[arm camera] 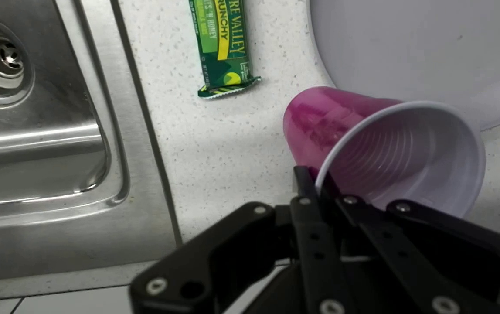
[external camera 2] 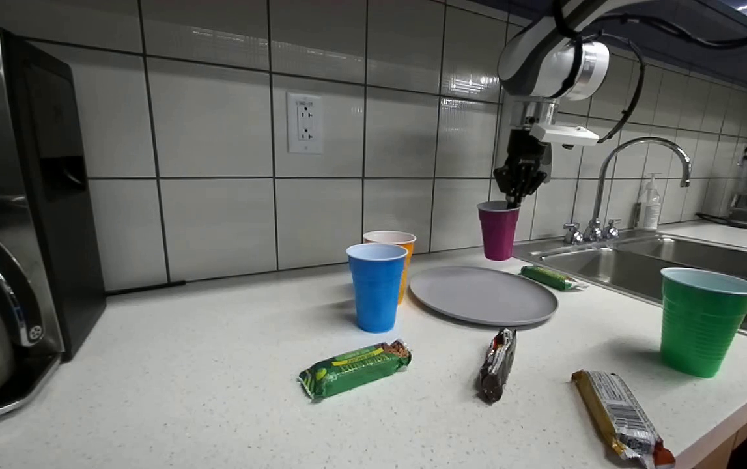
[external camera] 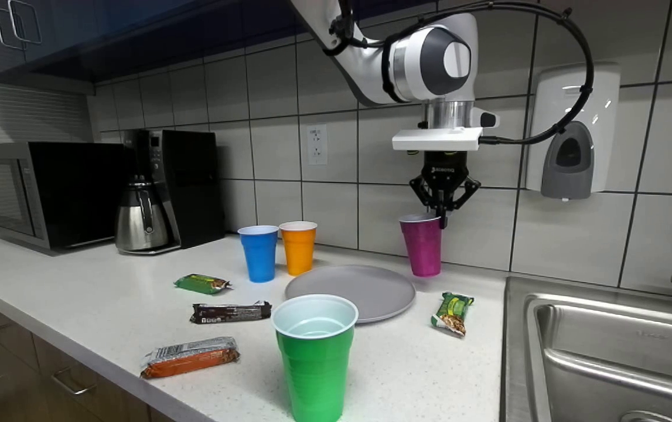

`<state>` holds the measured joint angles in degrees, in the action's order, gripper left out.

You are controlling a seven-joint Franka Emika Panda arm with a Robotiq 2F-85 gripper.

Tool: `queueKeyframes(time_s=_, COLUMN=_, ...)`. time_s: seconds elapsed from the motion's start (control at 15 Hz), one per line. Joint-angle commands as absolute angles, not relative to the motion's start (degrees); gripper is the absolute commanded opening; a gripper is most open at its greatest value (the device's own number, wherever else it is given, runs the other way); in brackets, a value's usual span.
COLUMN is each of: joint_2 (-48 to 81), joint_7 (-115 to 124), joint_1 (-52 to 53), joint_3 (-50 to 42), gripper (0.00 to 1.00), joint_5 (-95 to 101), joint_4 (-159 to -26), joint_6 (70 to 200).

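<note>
A magenta cup (external camera: 423,246) with a pale inside hangs from my gripper (external camera: 441,218), which is shut on its rim. In the wrist view, one finger lies outside the cup (arm camera: 341,117) wall and the other inside it. Both exterior views show the cup (external camera 2: 498,231) roughly upright, its base seemingly just above the counter behind a flat grey plate (external camera: 353,290). The plate (arm camera: 406,39) fills the upper right of the wrist view. A green snack bar (arm camera: 223,48) lies on the counter between cup and sink.
Blue (external camera: 260,255) and orange (external camera: 299,249) cups stand left of the plate; a green cup (external camera: 318,369) stands near the front. Several wrapped bars, including a dark one (external camera: 230,312) and an orange one (external camera: 192,357), lie about. A steel sink (external camera: 605,351) adjoins; the tiled wall (external camera: 330,217) rises behind.
</note>
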<state>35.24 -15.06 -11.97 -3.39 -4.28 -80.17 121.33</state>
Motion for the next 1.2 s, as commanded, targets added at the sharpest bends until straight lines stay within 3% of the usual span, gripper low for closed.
queueKeyframes(time_s=0.0, joint_2=39.9, joint_7=-16.3, joint_1=-13.2, joint_3=-2.1, gripper=0.01, joint_5=-5.2, joint_4=-72.4, joint_6=117.7)
queueKeyframes(time_s=1.13, joint_2=52.5, joint_7=-15.5, joint_1=-13.7, joint_3=-1.4, gripper=0.01, joint_5=-4.9, joint_4=-52.6, joint_6=109.9)
